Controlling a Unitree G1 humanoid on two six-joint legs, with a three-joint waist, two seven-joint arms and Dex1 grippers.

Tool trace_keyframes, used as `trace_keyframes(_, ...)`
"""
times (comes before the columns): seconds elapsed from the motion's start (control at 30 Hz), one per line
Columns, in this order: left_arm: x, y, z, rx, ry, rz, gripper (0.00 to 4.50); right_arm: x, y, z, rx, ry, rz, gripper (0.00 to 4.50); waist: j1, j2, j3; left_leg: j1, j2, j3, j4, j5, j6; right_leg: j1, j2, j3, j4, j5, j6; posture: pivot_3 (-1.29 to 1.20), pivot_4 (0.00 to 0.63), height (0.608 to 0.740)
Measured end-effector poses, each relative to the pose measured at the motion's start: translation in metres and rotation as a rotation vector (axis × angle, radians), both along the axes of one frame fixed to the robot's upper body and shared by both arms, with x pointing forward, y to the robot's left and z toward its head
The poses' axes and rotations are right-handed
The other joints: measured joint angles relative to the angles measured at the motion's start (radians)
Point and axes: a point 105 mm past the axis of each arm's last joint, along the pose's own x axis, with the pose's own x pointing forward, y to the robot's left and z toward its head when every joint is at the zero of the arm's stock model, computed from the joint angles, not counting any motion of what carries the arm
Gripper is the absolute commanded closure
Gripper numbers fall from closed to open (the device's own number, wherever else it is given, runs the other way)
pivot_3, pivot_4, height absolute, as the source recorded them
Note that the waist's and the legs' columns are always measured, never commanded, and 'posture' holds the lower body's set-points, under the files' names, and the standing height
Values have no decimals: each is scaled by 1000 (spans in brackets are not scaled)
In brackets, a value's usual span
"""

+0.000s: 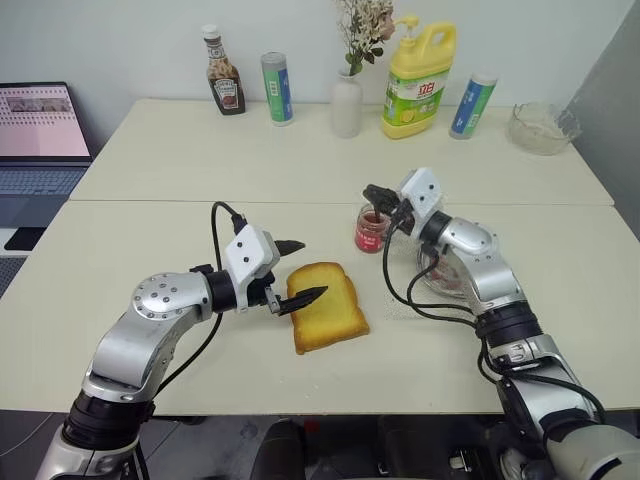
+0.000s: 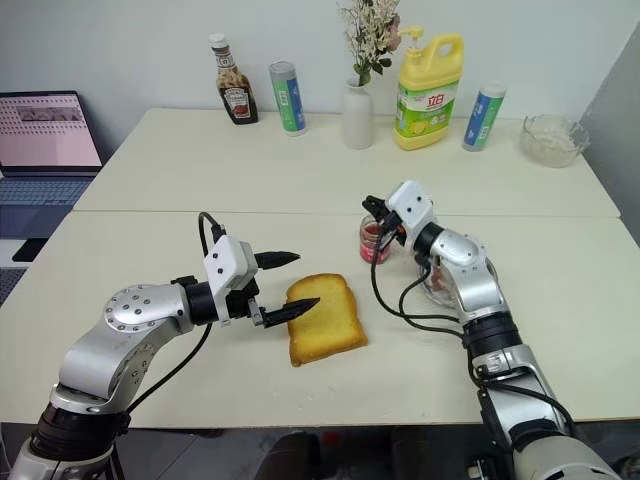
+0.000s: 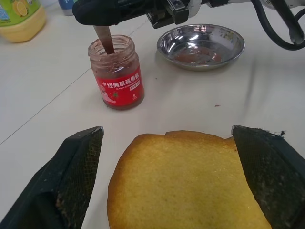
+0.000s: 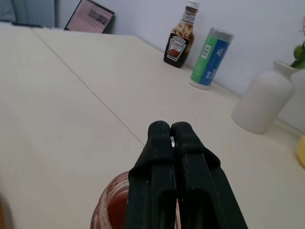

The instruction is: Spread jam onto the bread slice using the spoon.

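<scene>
The bread slice (image 1: 332,306), golden with a brown crust, lies flat on the table in front of me. My left gripper (image 1: 303,270) is open at the slice's left edge, and in the left wrist view the bread slice (image 3: 186,186) sits between the two fingers (image 3: 71,171). The jam (image 1: 371,230) is a small glass jar with a red label, standing just beyond the bread. Above its mouth, my right gripper (image 1: 376,196) is shut on the spoon (image 3: 106,42). The spoon's handle slants down into the jar (image 3: 119,78) and its bowl is hidden in the jam.
A shallow steel dish (image 3: 201,45) smeared with red sits right of the jar, under my right forearm. Along the table's far edge stand a ketchup bottle (image 1: 225,72), two cans, a white vase (image 1: 347,105), a yellow detergent bottle (image 1: 420,80) and a glass bowl (image 1: 542,127). A laptop (image 1: 40,130) is at the far left.
</scene>
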Motion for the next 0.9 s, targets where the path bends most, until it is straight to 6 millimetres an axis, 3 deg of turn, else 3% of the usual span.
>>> trace_keyframes(0.47,1,0,0,1,-12,5,0,8,-13,0,309,260,-91,4467,-1,0,0,1,0,0,0,0,0,0,0,0,1,0,0,0,150,740)
trace_keyframes(0.9,3,-3,6,-4,-35,1,0,9,-20,4,480,369,-142,4467,-1,0,0,1,0,0,0,0,0,0,0,0,1,0,0,0,150,740)
